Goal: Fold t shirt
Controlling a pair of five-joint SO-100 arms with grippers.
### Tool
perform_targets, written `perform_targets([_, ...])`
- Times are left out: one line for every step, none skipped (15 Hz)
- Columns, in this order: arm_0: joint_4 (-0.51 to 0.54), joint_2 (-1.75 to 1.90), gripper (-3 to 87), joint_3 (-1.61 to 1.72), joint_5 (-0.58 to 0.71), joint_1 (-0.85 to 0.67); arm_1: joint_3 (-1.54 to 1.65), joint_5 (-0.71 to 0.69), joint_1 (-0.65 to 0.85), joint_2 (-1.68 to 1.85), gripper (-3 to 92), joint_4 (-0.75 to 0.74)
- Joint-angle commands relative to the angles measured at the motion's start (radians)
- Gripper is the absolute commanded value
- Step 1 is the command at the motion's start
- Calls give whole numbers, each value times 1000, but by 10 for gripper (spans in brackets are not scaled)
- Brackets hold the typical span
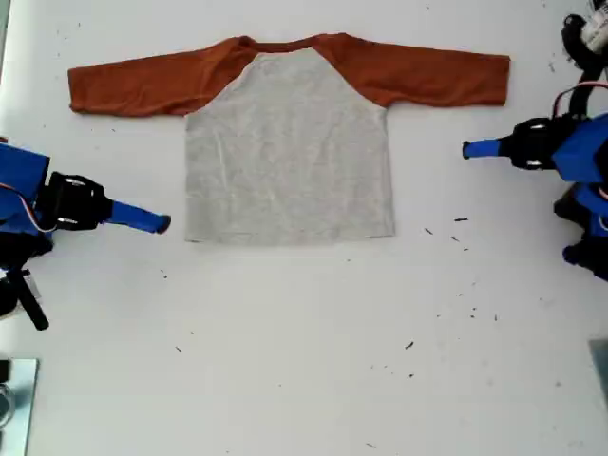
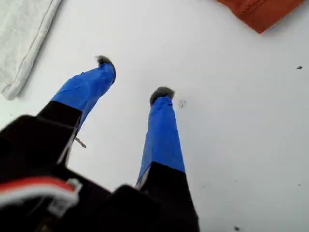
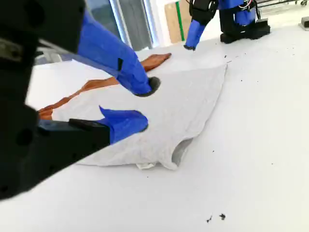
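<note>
Exterior view: the t shirt (image 1: 290, 152) spread flat on the white desk (image 1: 304, 361), plain grey side up, neckband toward the top of the view, hem toward the bottom. Rust-orange sleeves stretched out in one long line from the exterior view's left to its right. My first tool (image 1: 465, 149) at the exterior view's right, pointing inward, just off the body's side edge and below the sleeve on that side. My second tool (image 1: 161, 223) at the exterior view's left, tip just beside the hem corner on that side. Each arm nearest its own side of the shirt, neither touching cloth. Jaw spread not readable from here. No container in view.

First wrist view: my first tool (image 2: 133, 77) with blue-taped jaws well apart, empty, over bare desk. Grey hem corner (image 2: 19, 38) off one side, orange cuff (image 2: 260, 12) off the other, both clear of the fingers.

Second wrist view: my second tool (image 3: 147, 102) with jaws apart, holding nothing, poised above the grey body (image 3: 193, 101) close to the hem corner. Probably a first side fold ahead, each sleeve to be brought across toward the shirt's middle.
</note>
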Motion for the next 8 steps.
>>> perform_targets([2,8,77,11,2,-14,52,189,-357,11,181,11])
perform_targets([2,8,77,11,2,-14,52,319,-451,11,181,11])
perform_targets([2,8,77,11,2,-14,52,449,-514,11,181,11])
perform_targets([2,8,77,11,2,-14,52,446,-546,11,181,11])
perform_targets([2,8,77,11,2,-14,54,489,-552,11,181,-3])
perform_targets([3,8,84,11,2,-23,54,606,-552,11,170,3])
perform_targets([3,8,93,11,-26,18,60,538,-565,11,92,-26])
perform_targets([3,8,93,11,-26,69,52,526,-568,11,35,-58])
